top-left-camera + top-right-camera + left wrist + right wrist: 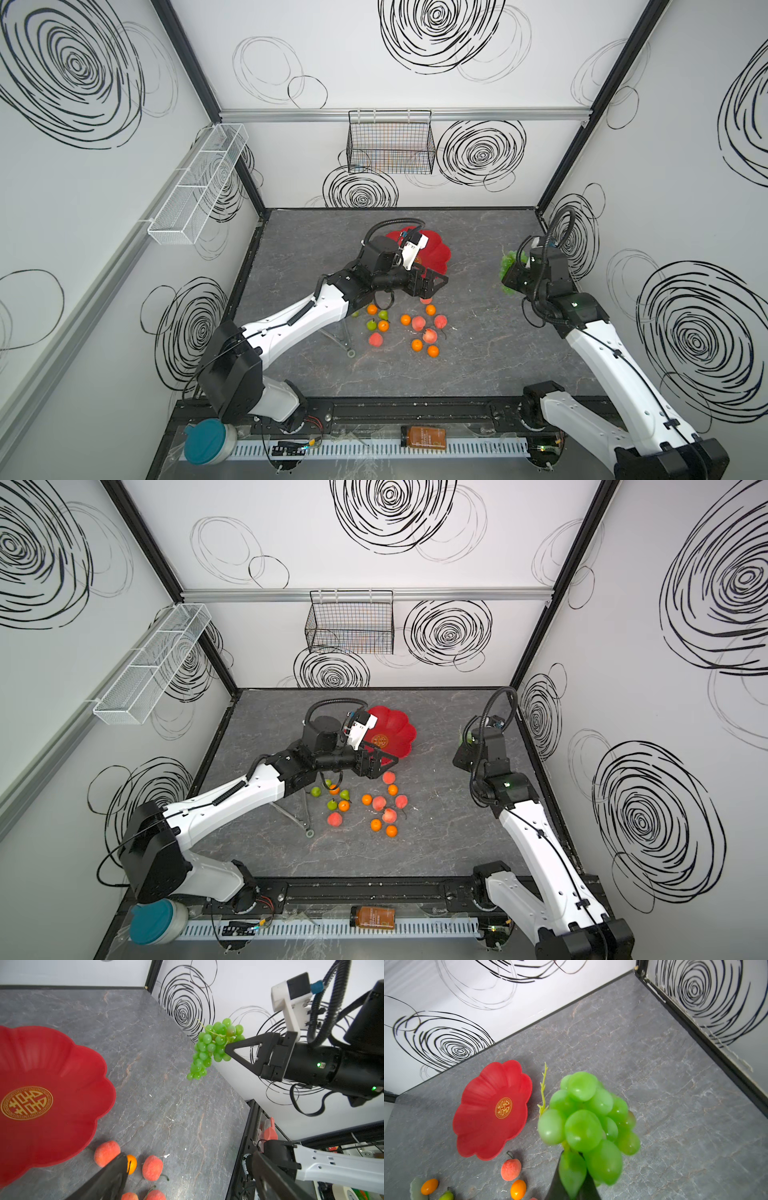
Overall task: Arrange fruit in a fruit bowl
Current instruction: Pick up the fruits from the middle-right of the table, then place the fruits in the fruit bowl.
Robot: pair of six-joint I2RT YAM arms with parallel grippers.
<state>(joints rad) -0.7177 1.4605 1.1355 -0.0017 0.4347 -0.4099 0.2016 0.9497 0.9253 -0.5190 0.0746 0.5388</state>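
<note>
The fruit bowl (477, 1126) sits empty, left of centre in the right wrist view. The grapes (587, 1126) hang airborne to its right, clenched in the right hand (227, 1046). The left hand (434, 286) gapes over loose fruit (418, 323) on the counter (498, 353). Nothing placed yet.

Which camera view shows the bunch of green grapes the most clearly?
The left wrist view: the whole bunch of green grapes hangs clear from the shut right gripper. The right wrist view shows it close but blurred; in both top views the right arm hides most of it.
</note>
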